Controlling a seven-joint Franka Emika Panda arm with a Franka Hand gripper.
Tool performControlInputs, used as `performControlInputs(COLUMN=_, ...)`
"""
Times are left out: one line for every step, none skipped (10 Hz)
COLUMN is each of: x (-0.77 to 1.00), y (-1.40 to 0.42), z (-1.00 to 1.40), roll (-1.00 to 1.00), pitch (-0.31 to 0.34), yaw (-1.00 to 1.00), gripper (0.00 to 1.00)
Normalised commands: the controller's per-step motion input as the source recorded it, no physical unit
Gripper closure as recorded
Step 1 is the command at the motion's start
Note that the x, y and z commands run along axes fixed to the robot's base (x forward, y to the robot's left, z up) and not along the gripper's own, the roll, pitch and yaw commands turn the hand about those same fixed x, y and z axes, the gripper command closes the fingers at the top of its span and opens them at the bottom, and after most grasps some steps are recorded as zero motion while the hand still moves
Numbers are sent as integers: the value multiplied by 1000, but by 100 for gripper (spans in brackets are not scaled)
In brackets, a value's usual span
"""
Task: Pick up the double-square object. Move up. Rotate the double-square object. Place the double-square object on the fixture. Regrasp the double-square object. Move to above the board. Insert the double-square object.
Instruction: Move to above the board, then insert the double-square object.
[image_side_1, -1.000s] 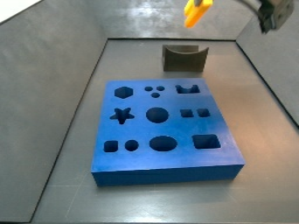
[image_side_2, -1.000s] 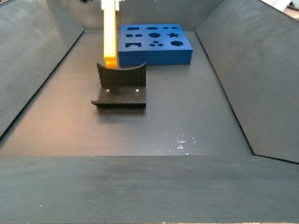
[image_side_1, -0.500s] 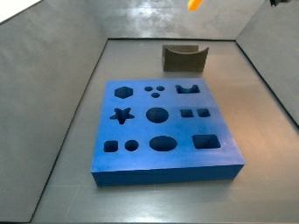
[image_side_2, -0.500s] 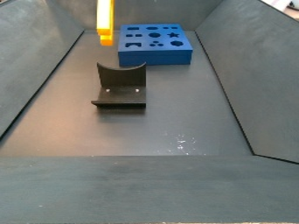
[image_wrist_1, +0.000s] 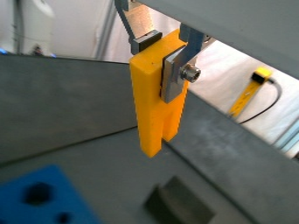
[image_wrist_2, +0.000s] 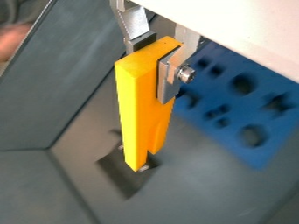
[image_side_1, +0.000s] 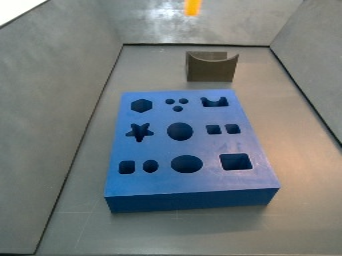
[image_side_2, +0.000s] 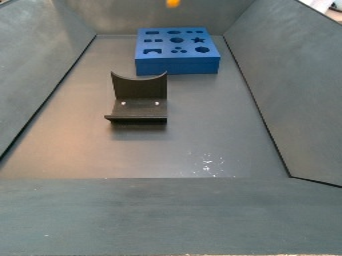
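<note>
In both wrist views my gripper (image_wrist_1: 162, 54) (image_wrist_2: 158, 54) is shut on the top of the double-square object (image_wrist_1: 152, 105) (image_wrist_2: 138, 114), a long yellow-orange piece hanging at a tilt. In both side views only its lower tip (image_side_1: 193, 6) (image_side_2: 171, 3) shows at the upper frame edge, and the gripper is out of frame. The tip hangs high in the air. The blue board (image_side_1: 187, 205) (image_side_2: 178, 64) lies flat on the floor and shows in the wrist views too (image_wrist_1: 41, 197) (image_wrist_2: 251, 105). The dark fixture (image_side_1: 210, 67) (image_side_2: 138, 98) stands on the floor beyond the board's end.
Sloping grey walls enclose the floor on all sides in both side views. In the wrist views the fixture (image_wrist_1: 181, 203) (image_wrist_2: 135, 171) lies far below the piece. A black cable (image_wrist_1: 251, 92) runs outside the enclosure.
The piece has risen from the fixture and moved sideways toward the board; it now shows only as a tip at the top edge of both side views.
</note>
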Motion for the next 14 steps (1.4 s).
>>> performControlInputs(x=-694, y=-719, z=464, roll=-1000, pitch=61, yaw=-123, gripper=100)
performControlInputs(x=-434, y=-398, z=273, roll=-1000, pitch=57, yaw=-116, gripper=100)
performControlInputs(x=-189, y=-144, z=97, roll=-1000, pitch=67, yaw=-104, gripper=100)
performControlInputs(x=-104, y=-55, z=45, roll=-1000, pitch=68, yaw=-97, gripper=100)
performControlInputs(x=-69, y=-20, z=18, roll=-1000, pitch=63, yaw=-90, gripper=100)
performControlInputs(x=-66, y=2, z=20, roll=-834, pitch=39, yaw=-63, gripper=100)
performControlInputs(x=-58, y=15, z=4, roll=-620, pitch=11, yaw=-41, gripper=100)
performControlInputs(x=-53, y=18, z=0, roll=-486, pitch=-2, yaw=-27, gripper=100)
performControlInputs(x=-34, y=12, z=5, roll=-248, pitch=-15, yaw=-17, gripper=100)
performControlInputs(x=0, y=-40, z=0, roll=0, pitch=0, yaw=0, gripper=100)
performControlInputs(x=469, y=-191, z=-103, roll=0, pitch=0, yaw=-80, gripper=100)
performControlInputs(x=823, y=-269, z=-97, roll=1, pitch=0, yaw=-17, gripper=100)
performControlInputs(x=960, y=-263, z=-109, roll=0, pitch=0, yaw=0, gripper=100)
performControlInputs(x=1000, y=-243, z=-126, roll=0, pitch=0, yaw=0, gripper=100)
